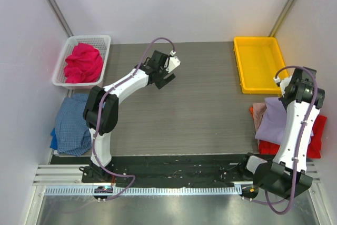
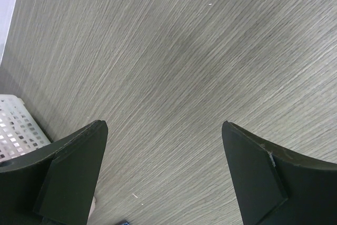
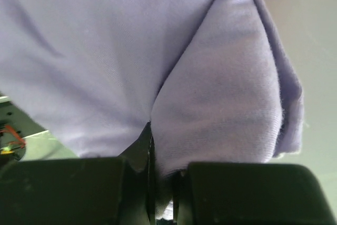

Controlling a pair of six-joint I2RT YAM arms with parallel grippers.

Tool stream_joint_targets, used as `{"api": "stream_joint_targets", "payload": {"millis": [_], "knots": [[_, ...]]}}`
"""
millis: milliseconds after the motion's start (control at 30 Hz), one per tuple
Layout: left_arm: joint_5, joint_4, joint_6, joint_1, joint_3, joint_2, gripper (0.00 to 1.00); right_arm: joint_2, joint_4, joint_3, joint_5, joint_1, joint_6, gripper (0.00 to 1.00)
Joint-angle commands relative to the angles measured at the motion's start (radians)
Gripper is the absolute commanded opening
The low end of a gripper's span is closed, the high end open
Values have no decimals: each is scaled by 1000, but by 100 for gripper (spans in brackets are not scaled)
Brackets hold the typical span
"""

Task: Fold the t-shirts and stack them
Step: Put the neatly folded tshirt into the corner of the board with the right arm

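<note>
Where the right arm bends over the right edge of the table [image 1: 210, 109], the right gripper [image 3: 152, 151] is pinched almost closed on a fold of the lavender t-shirt [image 1: 271, 119], which drapes over the red t-shirt [image 1: 317, 133] (only its edges show). At the near left edge, the blue checked t-shirt [image 1: 71, 122] lies folded. Farther out, the left gripper [image 2: 163, 127] hangs above bare tabletop, jaws spread wide and holding nothing. At the back, the magenta t-shirt [image 1: 83, 62] is heaped in the white basket [image 1: 102, 40], with the yellow tray [image 1: 260, 64] in the opposite corner.
</note>
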Motion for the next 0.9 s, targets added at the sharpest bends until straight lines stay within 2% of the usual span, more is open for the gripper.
{"api": "stream_joint_targets", "payload": {"millis": [0,167,267,667,733,867], "knots": [[20,31,8,-5,7,-25,95,4,134,-26,110,-100,-128,1],[23,31,6,-7,7,-12,95,65,211,-41,87,-264,-205,1],[25,31,6,-7,6,-5,95,104,257,-58,66,-319,-237,1],[19,20,9,-12,16,-7,95,295,441,-143,70,-326,-199,2],[17,19,8,-13,18,-7,95,317,483,-143,73,-326,-196,11],[11,12,8,-19,22,1,95,371,546,-118,78,-313,-176,20]]}}
